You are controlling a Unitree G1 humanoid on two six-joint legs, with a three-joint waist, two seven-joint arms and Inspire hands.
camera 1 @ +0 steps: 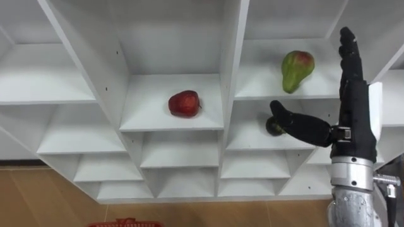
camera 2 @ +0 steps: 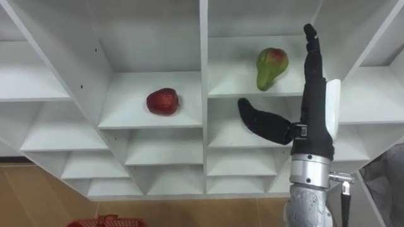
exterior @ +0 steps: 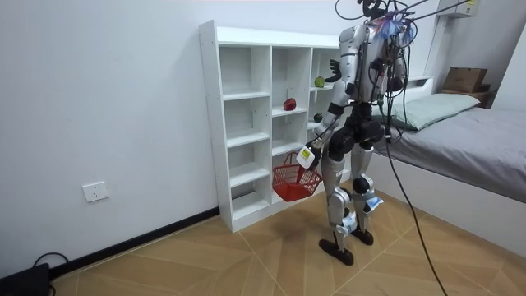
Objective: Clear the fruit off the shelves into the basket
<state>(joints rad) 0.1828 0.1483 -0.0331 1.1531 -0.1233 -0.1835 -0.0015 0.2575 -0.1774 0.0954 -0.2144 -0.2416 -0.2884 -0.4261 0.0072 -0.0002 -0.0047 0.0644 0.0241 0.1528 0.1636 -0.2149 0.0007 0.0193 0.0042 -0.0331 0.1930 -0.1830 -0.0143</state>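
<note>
Pear (camera 1: 297, 70) is sitting near a closet (camera 1: 232, 75) shelf's front edge, room free both sides, long axis running up-down in view, narrow end toward the edge. One pear, one apple (camera 1: 184, 103) a compartment left, one dark fruit (camera 1: 273, 128) behind my thumb. My right hand (camera 1: 353, 107) is hovering beside the pear, fingers straight, apart. My left hand (exterior: 314, 148) is gripping one basket (exterior: 289, 182).

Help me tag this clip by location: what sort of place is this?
Probably a bedroom: a bed with a pillow stands beside a white shelf unit holding an apple and a pear, on a wooden floor.
</note>
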